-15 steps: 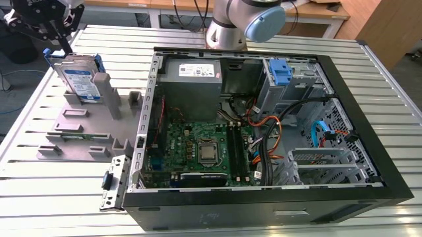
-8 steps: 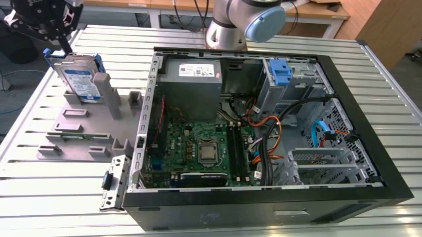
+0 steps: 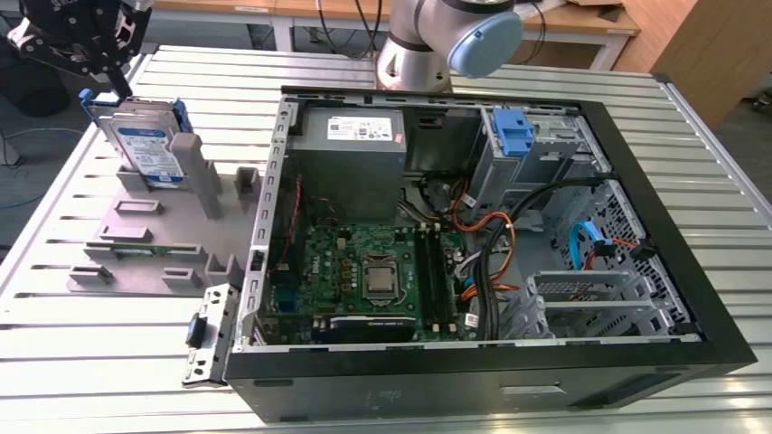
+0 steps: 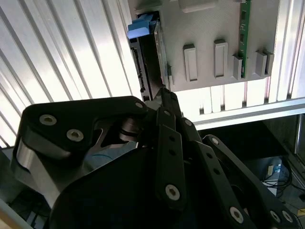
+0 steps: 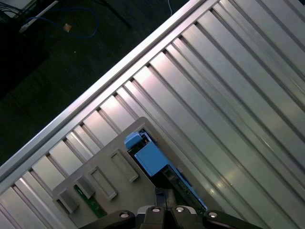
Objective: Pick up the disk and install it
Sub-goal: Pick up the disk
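Closest in, the pincer (image 5: pixel 164 193) is poised right over the top edge of the disk (image 3: pixel 145 143). In the first wrist view its tips look drawn shut, with nothing between them that I can make out, so no grasp yet as far as I can judge. In the exterior view it hangs just above the blue frame, too close for me to call touching or apart.

The disk itself stands upright on its edge, slotted into a grey holder (image 3: pixel 145 210) at the exterior view's left, label facing out. So the score reads: nothing lifted, nothing installed, and both the pick and the fitting are left.

Around it, a grey post (image 3: pixel 193 172) of the holder rises just beside the disk and hems in that side. A thin green circuit strip (image 3: pixel 139 246) lies lower on the same holder, well clear. All of it sits on the ribbed metal worktop (image 3: pixel 108 362).

Moving out, the open computer case (image 3: pixel 483 378) lies on its side next to the holder. Inside is the green main board (image 3: pixel 362 262), with a grey power-supply box (image 3: pixel 350 131) toward the far wall. A lone blue latch (image 3: pixel 513 136) stands upright by the metal bays in the far corner. A tangle of orange and black cables (image 3: pixel 494 226) sprawls between board and bays, and I'd judge those the likeliest snag for anything going in there.

Farthest back, the arm's base (image 3: pixel 417 45) stands behind the case.
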### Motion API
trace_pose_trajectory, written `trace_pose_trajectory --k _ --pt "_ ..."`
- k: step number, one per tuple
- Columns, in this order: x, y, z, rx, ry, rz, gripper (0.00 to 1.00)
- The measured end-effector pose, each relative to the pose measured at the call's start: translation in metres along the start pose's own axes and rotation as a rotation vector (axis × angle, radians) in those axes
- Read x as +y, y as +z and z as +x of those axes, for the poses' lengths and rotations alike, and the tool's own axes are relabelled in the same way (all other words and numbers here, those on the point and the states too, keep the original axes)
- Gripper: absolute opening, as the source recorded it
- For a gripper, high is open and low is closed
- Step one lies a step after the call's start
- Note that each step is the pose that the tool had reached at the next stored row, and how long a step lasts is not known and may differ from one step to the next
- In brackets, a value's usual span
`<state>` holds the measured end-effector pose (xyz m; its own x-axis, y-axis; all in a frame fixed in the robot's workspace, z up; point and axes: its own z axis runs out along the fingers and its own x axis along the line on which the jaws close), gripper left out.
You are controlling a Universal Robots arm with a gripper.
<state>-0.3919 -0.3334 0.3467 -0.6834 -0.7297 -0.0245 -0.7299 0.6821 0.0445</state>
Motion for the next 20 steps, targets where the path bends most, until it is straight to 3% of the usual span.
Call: trace_pose_trajectory --k 5,10,20 --pt "0.0 0.0 0.0 0.0006 -0.014 -0.0003 0.11" --pt "0.0 0.0 0.0 0.0035 -0.08 -0.0019 0.11" --pt "0.0 0.0 0.0 0.0044 -0.1 -0.0024 0.11"
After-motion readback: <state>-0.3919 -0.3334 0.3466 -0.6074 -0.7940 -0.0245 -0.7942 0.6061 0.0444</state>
